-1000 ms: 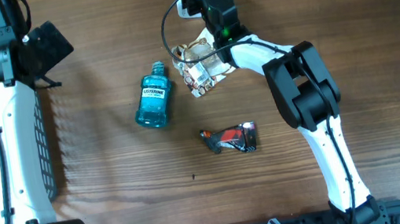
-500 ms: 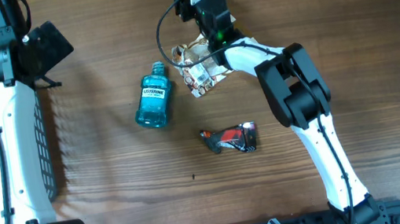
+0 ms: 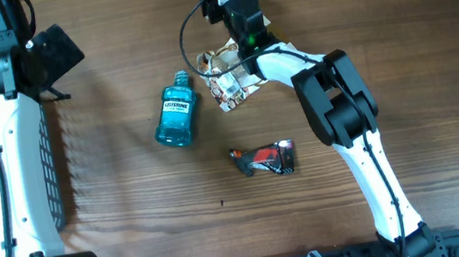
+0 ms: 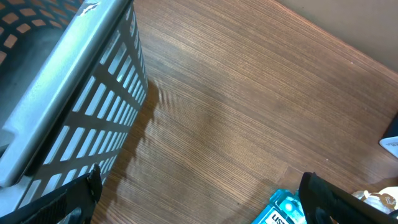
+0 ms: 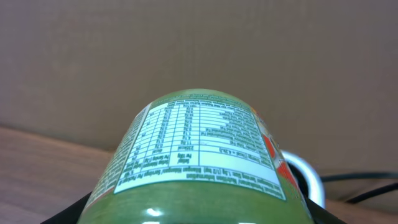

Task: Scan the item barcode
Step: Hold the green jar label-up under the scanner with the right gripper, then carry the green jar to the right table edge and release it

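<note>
Where the overhead view gives only a green sliver at the table's far edge, my right wrist camera supplies the item itself: green bottle (image 5: 199, 143), printed nutrition label facing the lens, clamped between the dark fingers of my right gripper (image 5: 193, 214). Left gripper (image 4: 200, 190): jaws spread wide, nothing between them, over the table (image 4: 236, 93) beside the basket (image 4: 74, 93). Shown whole from overhead only: blue mouthwash bottle (image 3: 177, 113) lying flat, crumpled wrapper (image 3: 227, 79) just right of it, dark packet (image 3: 263, 159) well apart.
</note>
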